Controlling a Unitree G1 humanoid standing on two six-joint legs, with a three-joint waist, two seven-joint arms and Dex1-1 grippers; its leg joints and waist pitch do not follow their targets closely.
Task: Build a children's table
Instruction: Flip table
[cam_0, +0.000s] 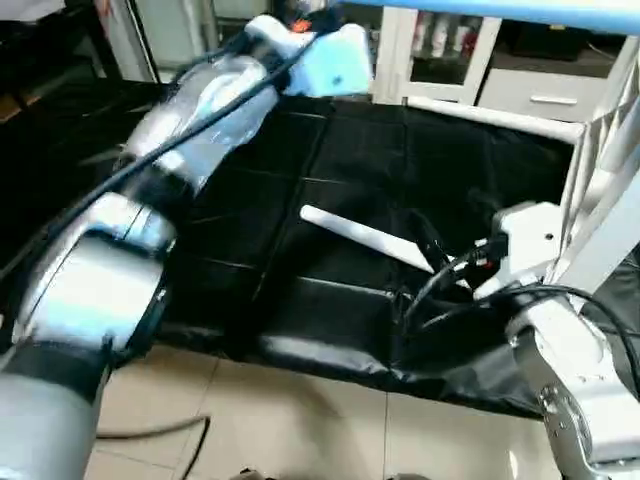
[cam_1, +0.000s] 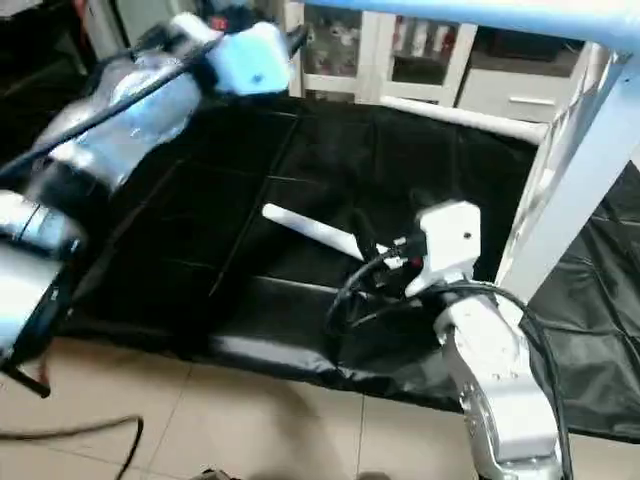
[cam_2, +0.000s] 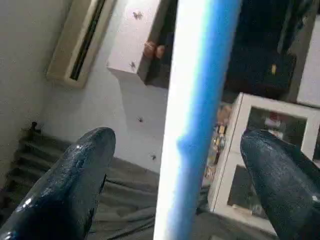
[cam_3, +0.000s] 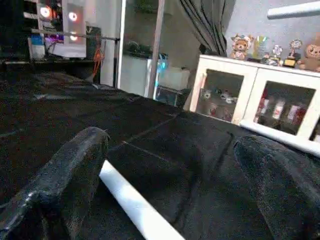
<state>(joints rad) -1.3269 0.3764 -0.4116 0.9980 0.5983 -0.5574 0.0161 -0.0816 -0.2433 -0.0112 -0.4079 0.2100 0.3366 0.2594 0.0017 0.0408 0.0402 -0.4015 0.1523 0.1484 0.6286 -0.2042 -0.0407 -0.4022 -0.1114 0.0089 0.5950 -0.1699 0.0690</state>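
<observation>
The white tabletop's edge (cam_0: 500, 10) runs across the top of the head views. White legs (cam_1: 570, 190) slope down from it on the right. My left arm (cam_0: 220, 100) is raised to that edge. My left gripper (cam_2: 177, 137) is open, one finger on each side of the edge (cam_2: 195, 100), apart from it. A loose white leg (cam_0: 365, 240) lies on the black work surface (cam_0: 300, 170). My right gripper (cam_3: 172, 137) is open and low over the surface at that leg's near end (cam_3: 135, 205). Another white leg (cam_0: 490, 115) lies farther back.
The white glass-door cabinet (cam_0: 450, 50) stands behind the work surface, with toys on top (cam_3: 240, 47). Black cables (cam_1: 350, 285) loop beside my right wrist (cam_1: 455, 245). The surface's front edge drops to a tiled floor (cam_0: 300, 420), where a cable (cam_1: 70, 432) lies.
</observation>
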